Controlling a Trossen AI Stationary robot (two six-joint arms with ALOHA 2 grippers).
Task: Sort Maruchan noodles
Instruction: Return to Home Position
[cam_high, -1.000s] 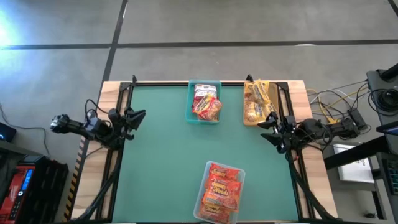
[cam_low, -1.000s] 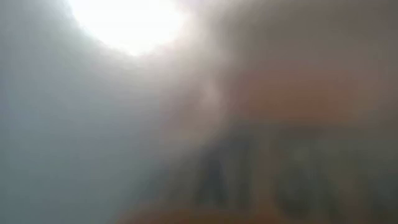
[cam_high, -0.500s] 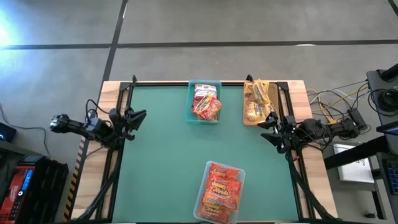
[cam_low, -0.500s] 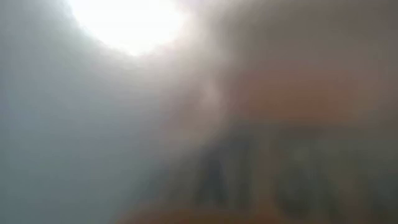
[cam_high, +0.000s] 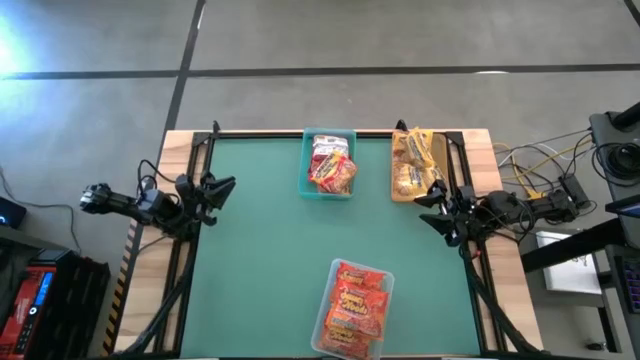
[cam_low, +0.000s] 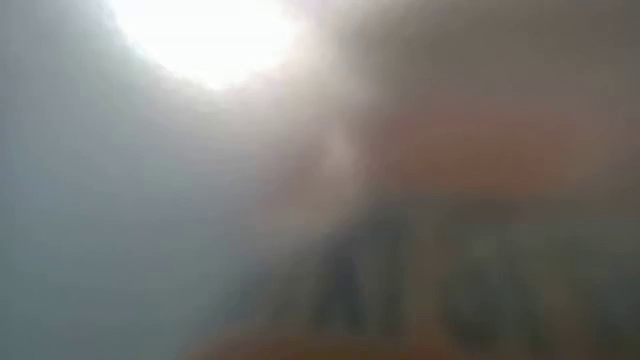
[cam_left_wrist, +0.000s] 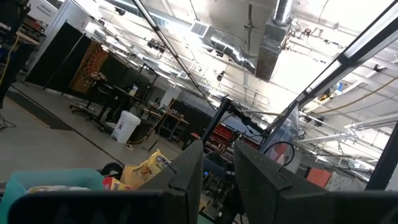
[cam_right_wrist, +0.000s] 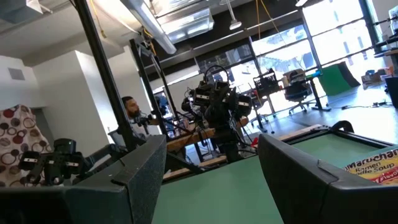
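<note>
While jaws gape, red packets (cam_high: 330, 165) fill teal bin (cam_high: 330, 196), yellow (cam_high: 410, 168) tan (cam_high: 438, 155), orange (cam_high: 355, 300) clear (cam_high: 320, 330).

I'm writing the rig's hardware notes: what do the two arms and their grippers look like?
The left arm and right arm are black, slim and jointed. The left gripper and right gripper each carry two broad, flat, dark fingers.
</note>
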